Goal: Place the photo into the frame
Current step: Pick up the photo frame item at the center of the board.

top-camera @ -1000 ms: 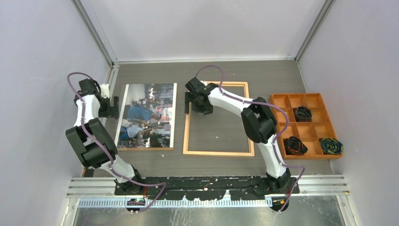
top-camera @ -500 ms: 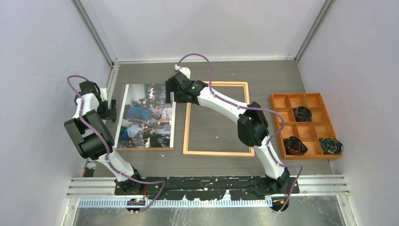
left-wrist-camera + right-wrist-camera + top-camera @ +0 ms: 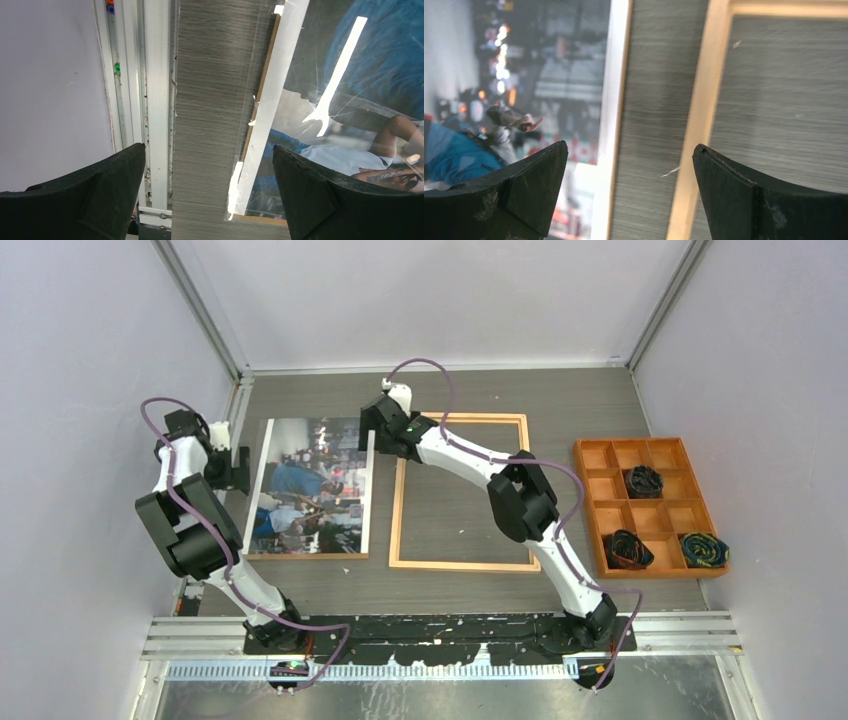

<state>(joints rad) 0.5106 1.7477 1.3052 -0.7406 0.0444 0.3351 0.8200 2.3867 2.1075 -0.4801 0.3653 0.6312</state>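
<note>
Two arms reach over a grey tabletop (image 3: 560, 405) walled on three sides. The photo (image 3: 312, 487) lies flat, print side up, to the left of the frame (image 3: 465, 565). A narrow strip of bare tabletop runs between them, so the photo is outside the frame.

The left fingers (image 3: 90, 200) are spread wide and hold nothing. They straddle the photo's left edge, one above the metal rail (image 3: 152, 75) at the tabletop's side and the other above the glossy print. Neither tip touches the surface.

The right fingers (image 3: 519, 195) are also spread wide and empty. One is above the print beside the photo's white right margin and the other above the frame's left bar. The photo's white right margin and the strip of tabletop show between them.

In the top view the right arm crosses the frame's far left corner and hides it, and its elbow hangs over the frame's right bar. A purple cable (image 3: 430, 365) loops above that wrist. The left arm stands along the photo's left side.

An orange tray (image 3: 610, 455) sits to the right of the frame without touching it. Three of its compartments each hold a dark coiled bundle (image 3: 644, 480); what these are cannot be made out.
</note>
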